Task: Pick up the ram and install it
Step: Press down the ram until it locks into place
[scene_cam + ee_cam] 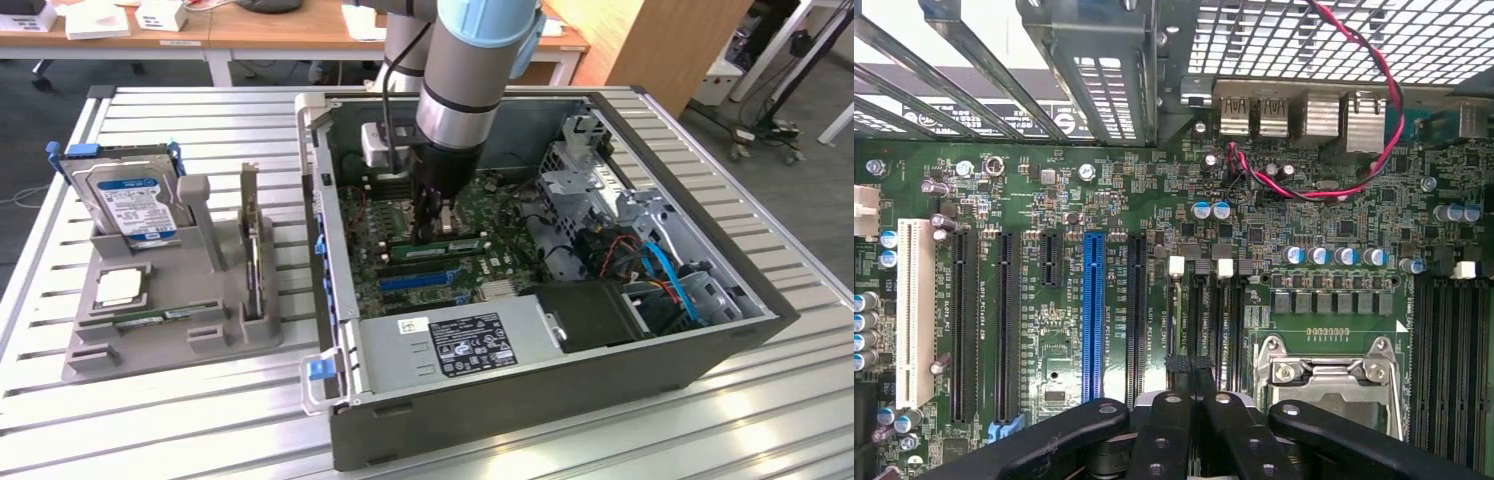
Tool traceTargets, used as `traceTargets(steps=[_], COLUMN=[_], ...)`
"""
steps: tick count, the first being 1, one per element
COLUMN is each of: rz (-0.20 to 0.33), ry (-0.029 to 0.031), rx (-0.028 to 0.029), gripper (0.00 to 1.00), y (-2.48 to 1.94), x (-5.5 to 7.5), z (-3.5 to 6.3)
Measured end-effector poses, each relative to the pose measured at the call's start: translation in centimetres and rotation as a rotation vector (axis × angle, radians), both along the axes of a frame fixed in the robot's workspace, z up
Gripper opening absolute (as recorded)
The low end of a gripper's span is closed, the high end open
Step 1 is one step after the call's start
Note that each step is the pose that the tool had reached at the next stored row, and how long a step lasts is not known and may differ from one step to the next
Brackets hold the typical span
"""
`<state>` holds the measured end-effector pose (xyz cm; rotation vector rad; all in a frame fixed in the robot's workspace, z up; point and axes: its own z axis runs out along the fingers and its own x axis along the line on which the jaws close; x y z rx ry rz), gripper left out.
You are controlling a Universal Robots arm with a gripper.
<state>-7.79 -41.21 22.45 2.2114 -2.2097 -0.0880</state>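
My gripper [431, 232] reaches down into the open computer case [534, 415], over the motherboard. A green ram stick [461, 244] stands on edge along the memory slots right under the fingertips. The fingers look pressed together on or at its top edge, and I cannot tell whether they clamp it. In the wrist view the gripper [1192, 372] is shut with no gap, its tips over the dark memory slots [1226, 320] beside the processor socket [1329, 375]. Another green ram stick [163, 317] lies in a groove of the grey holder [80, 355].
The holder stands at the exterior view's left and carries a silver hard drive [134, 200] with a blue label and an upright expansion card [250, 225]. Inside the case are the power supply [461, 345], drive cage [587, 175] and loose cables [667, 270]. Desks stand behind the slatted table.
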Motion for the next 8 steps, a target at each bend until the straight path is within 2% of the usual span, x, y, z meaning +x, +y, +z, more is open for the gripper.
traceTargets(steps=[8], rz=[0.000], ry=[0.0000], rx=[-0.0001], gripper=[0.10], y=[0.00], x=[0.00], z=[-0.09])
